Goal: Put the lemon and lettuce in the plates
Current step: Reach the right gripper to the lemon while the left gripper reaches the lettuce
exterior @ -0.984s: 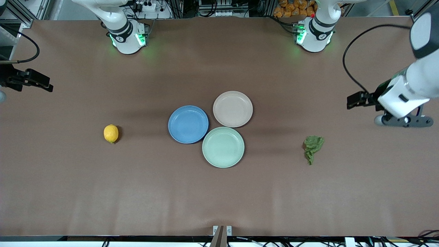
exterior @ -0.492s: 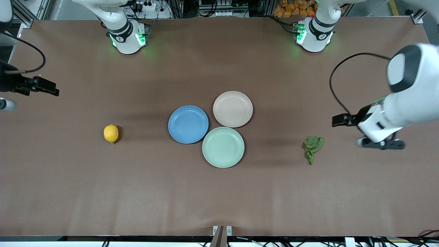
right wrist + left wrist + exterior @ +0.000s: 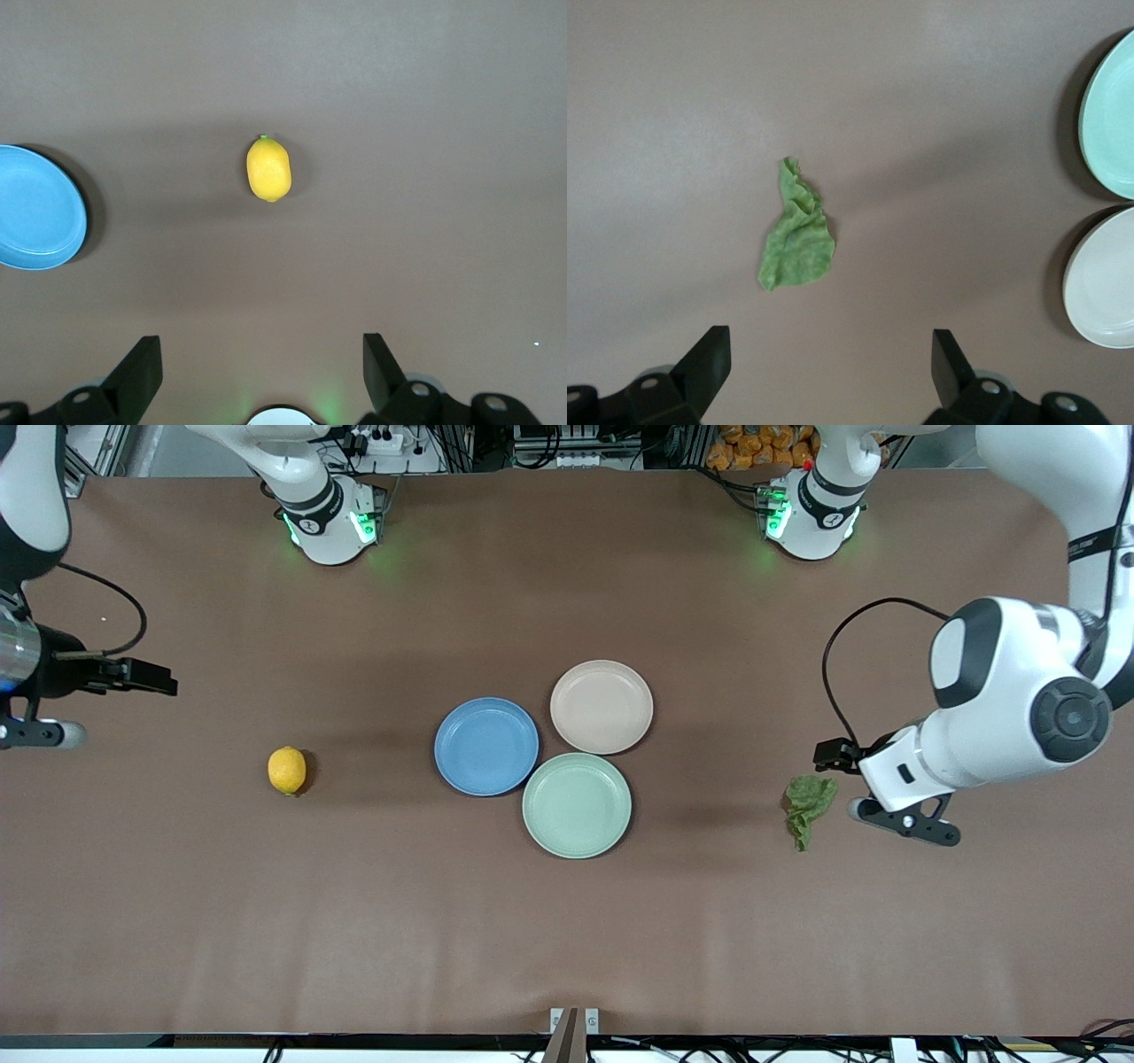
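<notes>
The lemon [image 3: 287, 770] lies on the worktop [image 3: 567, 921] toward the right arm's end, well apart from the plates. The lettuce [image 3: 808, 808] lies flat toward the left arm's end, also well apart from them. The blue plate [image 3: 486, 746] and the beige plate [image 3: 601, 707] sit at mid-worktop, touching or nearly touching a mint plate [image 3: 577, 805]; all three are bare.

The left end effector [image 3: 828, 367] hangs just beside the lettuce with its fingers spread wide and nothing between them. The right end effector [image 3: 261, 372] is over bare worktop near the edge, well apart from the lemon, equally wide open and empty.

The step in hand looks like the approach to each pick. For the leaf, the left arm should centre over the thicker crumpled ridge and come down almost to the surface, since a thin limp leaf gives the fingers little to pinch. For the lemon, the right arm should close across the short axis so the smooth rind does not roll or squirt out.

In the front view the left arm's fingers can be seen beside the lettuce, and the right end effector is partly cut off at the frame edge. Whether the plates' rims actually touch is hard to judge, perhaps only by shadow.
</notes>
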Robot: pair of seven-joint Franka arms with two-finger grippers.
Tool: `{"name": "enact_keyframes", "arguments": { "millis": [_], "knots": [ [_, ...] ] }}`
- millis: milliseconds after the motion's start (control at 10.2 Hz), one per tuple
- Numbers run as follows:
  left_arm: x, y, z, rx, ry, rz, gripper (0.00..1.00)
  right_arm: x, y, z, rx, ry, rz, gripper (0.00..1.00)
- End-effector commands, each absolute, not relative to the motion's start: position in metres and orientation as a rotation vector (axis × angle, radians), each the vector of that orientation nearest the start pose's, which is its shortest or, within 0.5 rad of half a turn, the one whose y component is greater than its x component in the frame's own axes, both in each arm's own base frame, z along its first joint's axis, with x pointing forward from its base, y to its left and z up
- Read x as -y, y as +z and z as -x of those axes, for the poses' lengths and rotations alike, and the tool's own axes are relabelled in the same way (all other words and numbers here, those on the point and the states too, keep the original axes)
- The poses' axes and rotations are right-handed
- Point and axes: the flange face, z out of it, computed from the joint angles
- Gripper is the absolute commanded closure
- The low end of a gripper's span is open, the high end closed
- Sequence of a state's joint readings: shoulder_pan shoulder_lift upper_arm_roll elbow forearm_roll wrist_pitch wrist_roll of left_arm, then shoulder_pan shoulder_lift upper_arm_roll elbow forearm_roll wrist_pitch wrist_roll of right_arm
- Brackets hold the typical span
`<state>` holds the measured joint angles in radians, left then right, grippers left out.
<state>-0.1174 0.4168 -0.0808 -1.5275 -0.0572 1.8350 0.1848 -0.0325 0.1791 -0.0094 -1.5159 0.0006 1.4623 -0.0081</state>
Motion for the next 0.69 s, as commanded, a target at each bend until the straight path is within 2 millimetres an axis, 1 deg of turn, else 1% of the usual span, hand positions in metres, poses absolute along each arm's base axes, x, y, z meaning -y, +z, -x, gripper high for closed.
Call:
{"name": "enact_keyframes", "arguments": {
  "millis": [0,98,197,393,492,590],
  "knots": [
    [0.125,0.383,-0.646,-0.699,0.121,3.119,0.0,0.026,0.512,-0.593,-0.071,0.352,3.097,0.0],
    [0.124,0.375,-0.642,-0.716,0.087,3.088,0.0,0.024,0.496,-0.593,-0.065,0.35,3.098,0.0],
    [0.129,0.365,-0.638,-0.742,0.079,3.071,0.0,0.021,0.487,-0.594,-0.059,0.346,3.099,0.0],
    [0.128,0.334,-0.637,-0.756,0.072,3.053,0.0,0.021,0.447,-0.589,-0.065,0.334,3.1,0.0],
    [0.129,0.32,-0.633,-0.782,0.079,3.024,0.0,0.022,0.427,-0.586,-0.07,0.334,3.101,0.0],
    [0.13,0.304,-0.631,-0.792,0.109,3.02,0.0,0.024,0.412,-0.582,-0.091,0.329,3.101,0.0]
  ]
}}
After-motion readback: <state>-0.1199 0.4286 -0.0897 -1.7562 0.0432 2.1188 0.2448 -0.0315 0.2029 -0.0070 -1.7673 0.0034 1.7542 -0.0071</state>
